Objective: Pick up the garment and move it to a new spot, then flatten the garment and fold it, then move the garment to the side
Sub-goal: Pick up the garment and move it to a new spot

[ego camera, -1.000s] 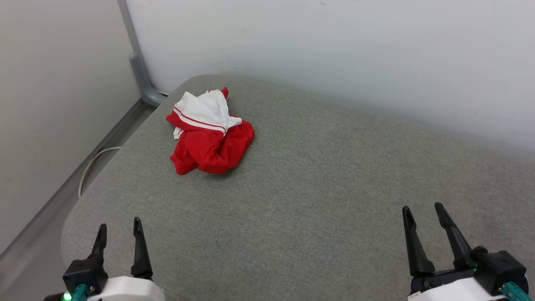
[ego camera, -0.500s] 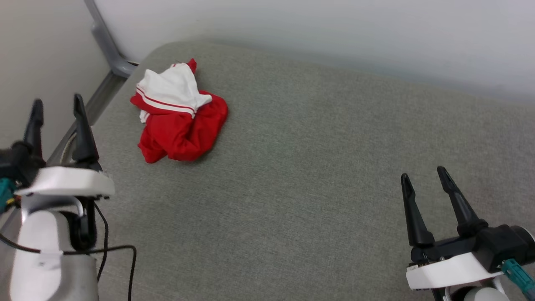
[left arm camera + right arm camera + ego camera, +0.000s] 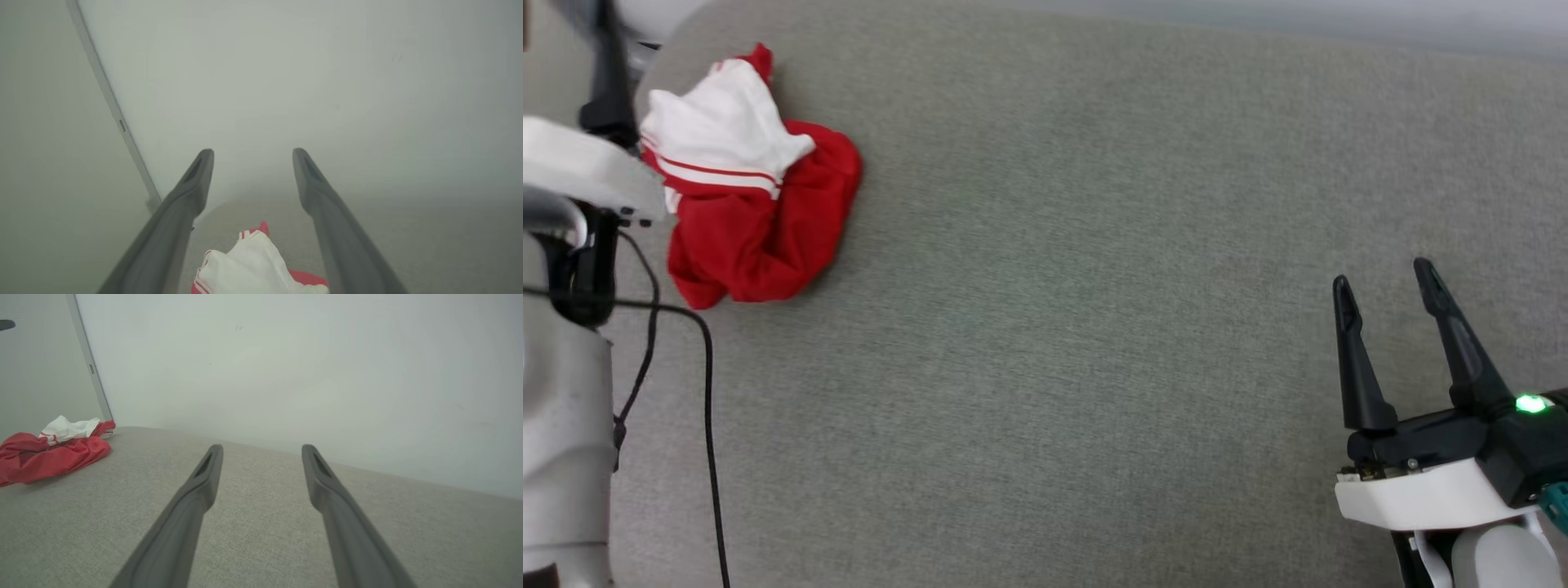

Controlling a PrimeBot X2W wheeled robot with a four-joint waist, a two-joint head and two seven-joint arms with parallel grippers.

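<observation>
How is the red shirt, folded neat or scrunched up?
Scrunched up: the red thin-fabric jersey lies in a crumpled heap on the grey cushion, its white striped sleeve bunched on top.

The garment (image 3: 752, 196), red with a white striped-trim sleeve on top, lies crumpled on grey fabric.

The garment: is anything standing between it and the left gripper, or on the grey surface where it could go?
Nothing visible does. The left gripper, jaws open, hangs above the garment, with only air between them in the left wrist view. The grey surface beside the garment carries no other thing.
</observation>
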